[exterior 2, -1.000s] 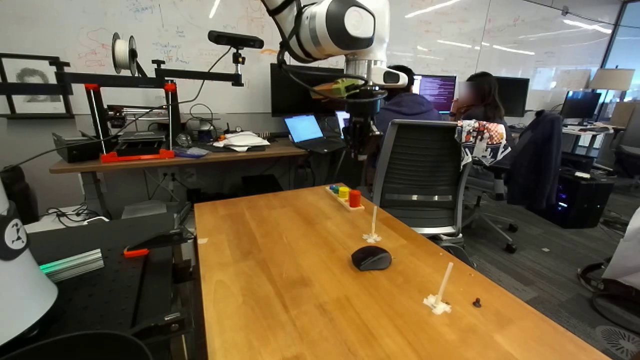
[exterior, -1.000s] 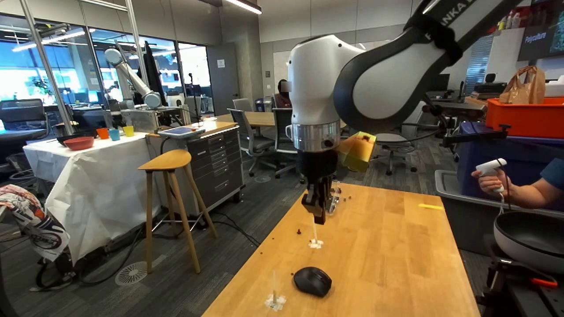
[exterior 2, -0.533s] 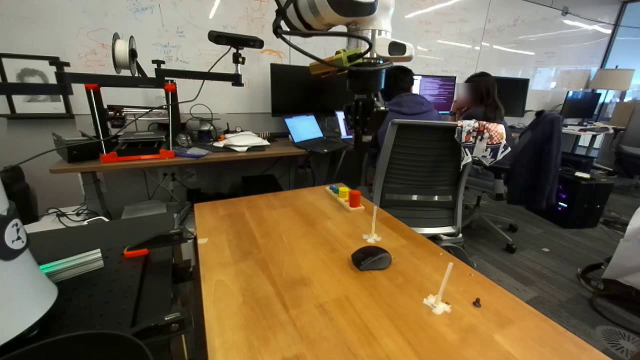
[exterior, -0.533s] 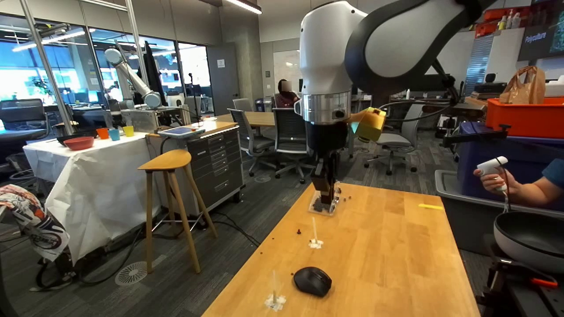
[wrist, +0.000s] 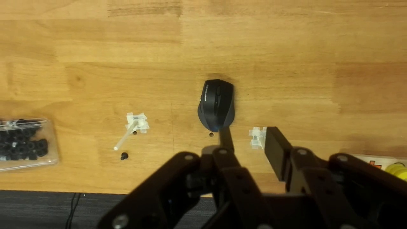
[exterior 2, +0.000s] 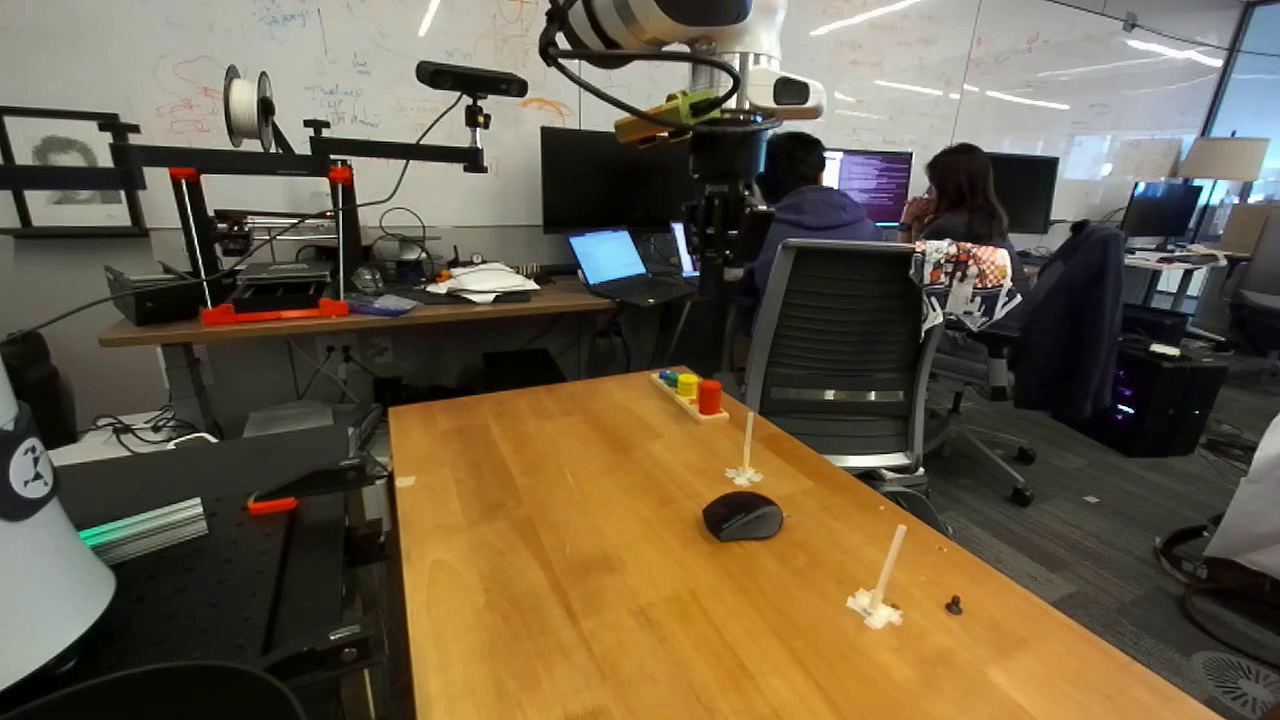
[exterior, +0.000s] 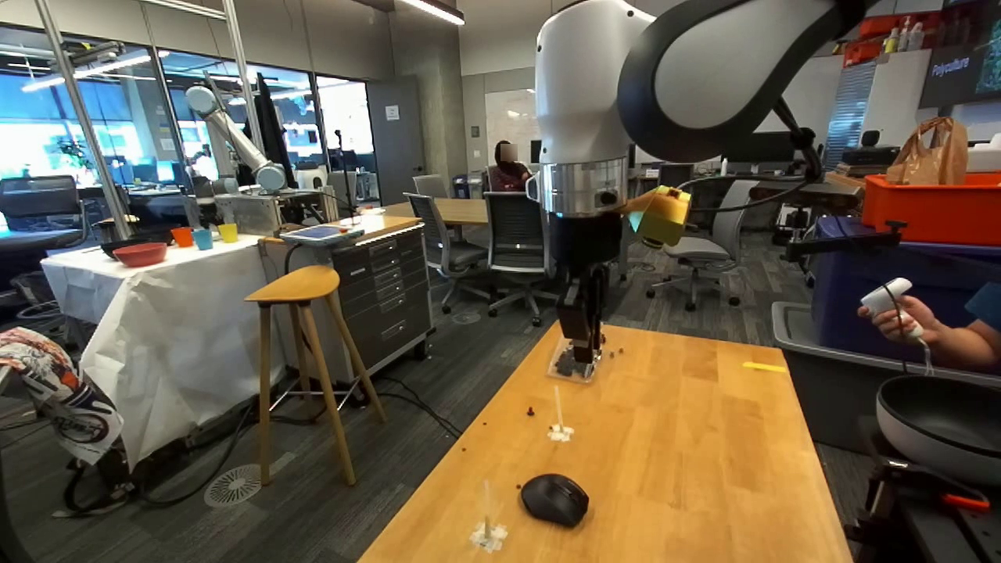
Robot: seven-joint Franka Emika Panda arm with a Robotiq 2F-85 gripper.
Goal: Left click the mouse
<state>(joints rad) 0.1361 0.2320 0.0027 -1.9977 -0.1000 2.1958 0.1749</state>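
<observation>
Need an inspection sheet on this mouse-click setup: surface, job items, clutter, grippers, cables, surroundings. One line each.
Surface: wooden table with darker grain patches.
Job items: black mouse resting right side up on the table.
Clutter: two pale taped-down sticks; clear container of black bits; small dark screw-like piece; board with coloured pieces.
Grippers: one gripper, open, above the table and apart from the mouse.
Cables: black cable looping beside the robot arm; floor cable past the table edge in the wrist view.
Surroundings: chair near the table edge; people in the background; a hand holding a white controller.
</observation>
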